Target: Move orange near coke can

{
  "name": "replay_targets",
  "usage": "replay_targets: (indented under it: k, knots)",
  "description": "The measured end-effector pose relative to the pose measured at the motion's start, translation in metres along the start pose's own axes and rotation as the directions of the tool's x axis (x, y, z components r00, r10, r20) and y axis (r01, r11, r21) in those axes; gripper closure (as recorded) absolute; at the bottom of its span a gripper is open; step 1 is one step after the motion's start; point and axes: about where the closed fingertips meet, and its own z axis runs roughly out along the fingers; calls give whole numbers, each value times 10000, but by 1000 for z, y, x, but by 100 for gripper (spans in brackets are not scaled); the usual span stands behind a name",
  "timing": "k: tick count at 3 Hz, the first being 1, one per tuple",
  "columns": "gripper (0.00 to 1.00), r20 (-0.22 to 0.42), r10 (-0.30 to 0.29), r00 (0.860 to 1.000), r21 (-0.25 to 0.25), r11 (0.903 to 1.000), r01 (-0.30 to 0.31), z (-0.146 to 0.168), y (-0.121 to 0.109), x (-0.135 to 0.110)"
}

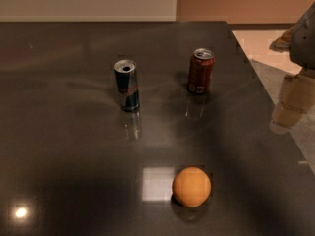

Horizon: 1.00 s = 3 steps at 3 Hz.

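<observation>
The orange (192, 186) lies on the dark tabletop (69, 146) near the front, right of the middle. The coke can (200, 71), red with a silver top, stands upright farther back, almost straight behind the orange and well apart from it. My gripper (287, 111) hangs at the right edge of the view, over the table's right edge. It is to the right of both the can and the orange, touches neither, and holds nothing that I can see.
A taller blue-and-silver can (127, 85) stands upright to the left of the coke can. The table's right edge (275, 109) runs diagonally, with pale floor beyond it. A wall stands behind the table.
</observation>
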Motion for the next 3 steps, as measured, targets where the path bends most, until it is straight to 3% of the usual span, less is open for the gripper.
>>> replay_targets:
  k: [1,2,3]
  knots:
    - [0,15,-13,10000,16,10000,13,-1,0,-1]
    - [0,455,-548,9975,-503,9971,571,6,21,-15]
    - [0,1198,-1372,9833,-1205,9811,1516,17,53,-35]
